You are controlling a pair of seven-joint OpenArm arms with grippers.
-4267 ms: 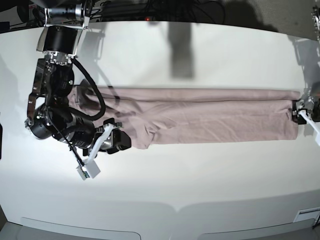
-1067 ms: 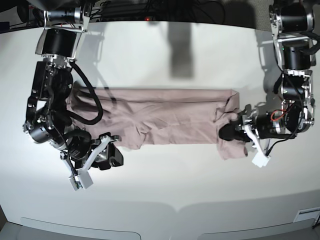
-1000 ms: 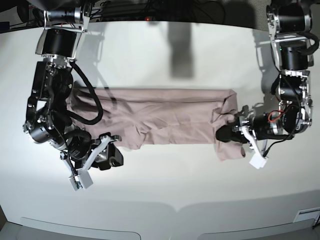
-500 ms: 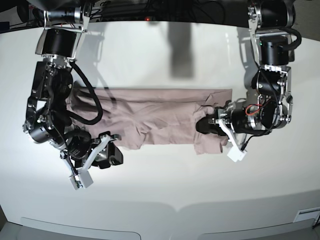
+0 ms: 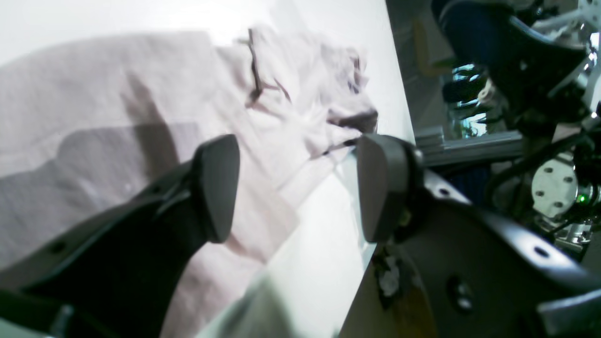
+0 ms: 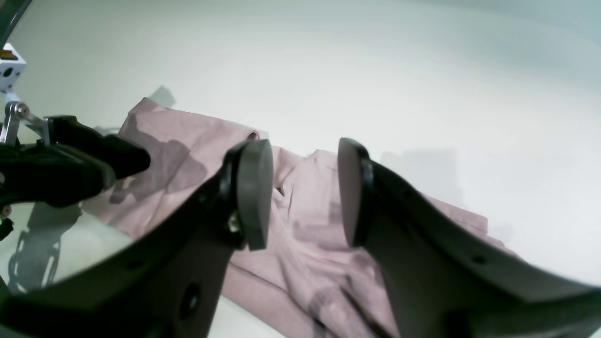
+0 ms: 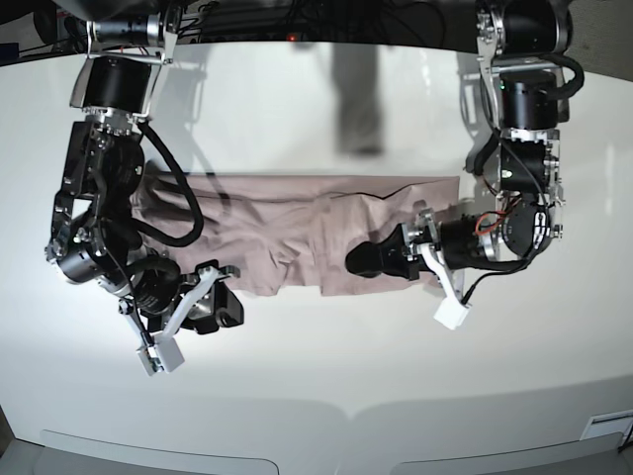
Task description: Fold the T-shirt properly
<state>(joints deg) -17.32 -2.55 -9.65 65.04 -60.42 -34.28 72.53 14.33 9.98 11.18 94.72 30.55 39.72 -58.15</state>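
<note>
On table (image 7: 316,396) | T-shirt (image 7: 297,237) half-folded | both arms' jaws apart, empty

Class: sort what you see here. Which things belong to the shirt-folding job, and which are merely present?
Belongs to the job:
T-shirt
left gripper, jaws open over the cloth
right gripper, jaws open beside the shirt

Merely present:
white table
dark cables along the far edge

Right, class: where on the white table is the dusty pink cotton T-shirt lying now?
In the base view the dusty pink cotton T-shirt lies mid-table as a long band, between the right tool and the left tool.
</note>
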